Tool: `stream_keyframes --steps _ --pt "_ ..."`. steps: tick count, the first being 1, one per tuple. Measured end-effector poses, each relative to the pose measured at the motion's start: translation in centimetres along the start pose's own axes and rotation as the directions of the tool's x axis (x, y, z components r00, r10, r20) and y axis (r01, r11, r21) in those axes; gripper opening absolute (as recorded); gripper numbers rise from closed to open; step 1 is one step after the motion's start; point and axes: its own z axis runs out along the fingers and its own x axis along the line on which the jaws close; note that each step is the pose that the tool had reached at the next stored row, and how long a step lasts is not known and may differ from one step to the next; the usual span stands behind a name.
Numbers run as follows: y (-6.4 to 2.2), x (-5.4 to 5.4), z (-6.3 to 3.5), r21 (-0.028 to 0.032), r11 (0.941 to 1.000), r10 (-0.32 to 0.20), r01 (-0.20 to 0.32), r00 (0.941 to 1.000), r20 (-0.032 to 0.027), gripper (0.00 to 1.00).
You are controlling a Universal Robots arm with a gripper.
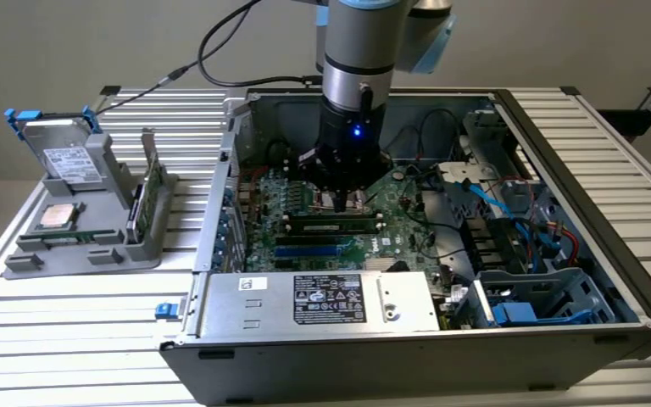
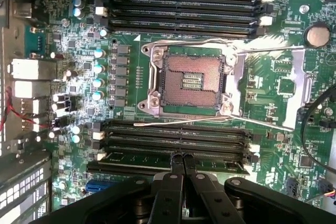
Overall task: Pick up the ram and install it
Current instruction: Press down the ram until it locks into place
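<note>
- An open desktop computer case [image 1: 597, 212] lay on its side on a slatted metal table [image 1: 65, 339], its motherboard [image 1: 399, 216] facing up.
- The robot arm [image 1: 356, 51] reached straight down into the case, with the gripper [image 1: 341, 201] low over the board.
- In the wrist view, the gripper [image 2: 181, 157] had its two fingers pressed together, tips meeting, with nothing pinched between them.
- The ram [image 2: 173, 156], a long green stick, sat in one of the black slots [image 2: 178, 136] beside the empty processor socket [image 2: 191, 80], directly under the fingertips, which appeared to touch its top edge near the middle.
- In the exterior view the ram [image 1: 328, 225] lay lengthwise in its slot, just below the gripper.
- Judged from this, the pick-up was done and the work stood at the seating step: the closed fingers pushing the stick down into the slot.
- Whether the end latches had caught could not be told.
- Finishing that step would call for straight downward pressure, kept centred so the stick did not tilt.
- On the exterior view's left, a grey holder [image 1: 88, 220] stood on the table with other parts, well apart from the case.
</note>
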Motion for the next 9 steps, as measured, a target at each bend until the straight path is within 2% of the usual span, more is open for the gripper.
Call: stream_keyframes --steps 9 --pt "-0.59 0.04 -0.05 -0.0020 1.0000 0.001 -0.001 1.0000 0.0001 0.10"
